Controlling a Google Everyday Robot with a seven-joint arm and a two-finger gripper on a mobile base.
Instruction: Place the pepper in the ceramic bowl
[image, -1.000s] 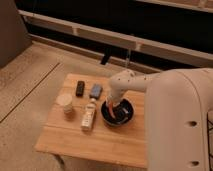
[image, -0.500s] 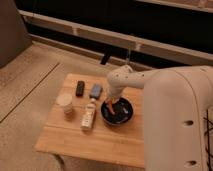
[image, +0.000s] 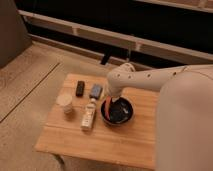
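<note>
The glossy black ceramic bowl (image: 126, 118) sits on the wooden table (image: 125, 145), right of its middle. My white arm reaches in from the right. My gripper (image: 110, 101) hangs over the bowl's left rim, pointing down. The slender red-orange pepper (image: 110, 107) stands upright below the gripper, its lower end inside the bowl's left part. The gripper is open.
A tan cup (image: 65, 102) stands at the table's left. A small black object (image: 80, 88) and a blue-grey rectangular object (image: 95, 91) lie at the back. A pale bottle (image: 89, 115) lies just left of the bowl. Dark railings run behind.
My gripper has opened and risen a little, with the pepper no longer in it. The other objects have not moved.
</note>
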